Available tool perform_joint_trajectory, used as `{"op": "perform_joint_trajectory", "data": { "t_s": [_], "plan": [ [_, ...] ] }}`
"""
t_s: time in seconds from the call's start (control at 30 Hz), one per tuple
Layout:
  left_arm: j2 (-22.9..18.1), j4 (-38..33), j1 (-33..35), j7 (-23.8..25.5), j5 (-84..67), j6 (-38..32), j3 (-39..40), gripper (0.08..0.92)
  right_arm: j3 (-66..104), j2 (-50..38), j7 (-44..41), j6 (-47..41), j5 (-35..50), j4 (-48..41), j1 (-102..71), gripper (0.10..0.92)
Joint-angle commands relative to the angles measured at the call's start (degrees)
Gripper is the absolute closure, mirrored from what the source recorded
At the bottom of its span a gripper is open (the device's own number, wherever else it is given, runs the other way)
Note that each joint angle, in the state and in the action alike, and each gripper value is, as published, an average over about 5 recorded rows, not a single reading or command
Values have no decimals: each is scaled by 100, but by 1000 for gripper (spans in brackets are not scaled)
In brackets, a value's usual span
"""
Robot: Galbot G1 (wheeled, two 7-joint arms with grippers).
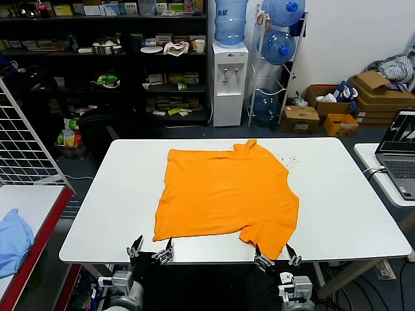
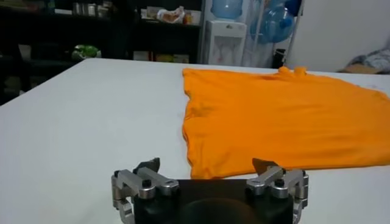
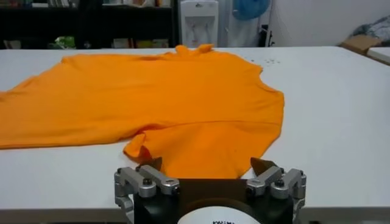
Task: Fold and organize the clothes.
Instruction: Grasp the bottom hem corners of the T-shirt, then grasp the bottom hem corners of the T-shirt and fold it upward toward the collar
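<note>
Head view: shirt (image 1: 224,194) lies spread flat on tabletop (image 1: 97,194), unfolded. Left hand (image 1: 150,250) and right hand (image 1: 277,256) wait released at near edge, empty. All folding remains.

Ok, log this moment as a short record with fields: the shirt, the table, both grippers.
garment: orange T-shirt, spread flat, plain side up, no lettering showing
surface: white table
shirt position: middle of table, one sleeve corner reaching the near edge
left gripper: open, at near table edge by the shirt's near left corner, holding nothing
right gripper: open, at near edge by the sleeve corner, holding nothing
folding: not yet begun
</note>
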Motion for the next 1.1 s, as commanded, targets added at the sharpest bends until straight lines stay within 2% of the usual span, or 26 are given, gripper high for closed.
{"op": "perform_joint_trajectory", "data": {
  "t_s": [0.03,0.53,0.83,0.97,1.1],
  "plan": [
    [-21,230,-383,-58,-116,131,151,140,-47,47,35,-24,-63,-107,85,156],
    [-35,319,-360,-62,-91,133,169,569,-59,6,78,62,-76,4,-20,609],
    [8,116,-172,-106,-105,134,134,829,-114,-89,233,128,90,321,-245,868],
    [106,-299,130,-175,-273,185,60,901,-168,-219,379,216,249,641,-563,901],
    [258,-853,499,-277,-548,290,-49,904,-201,-435,506,319,297,1003,-1029,901]
  ]
}}
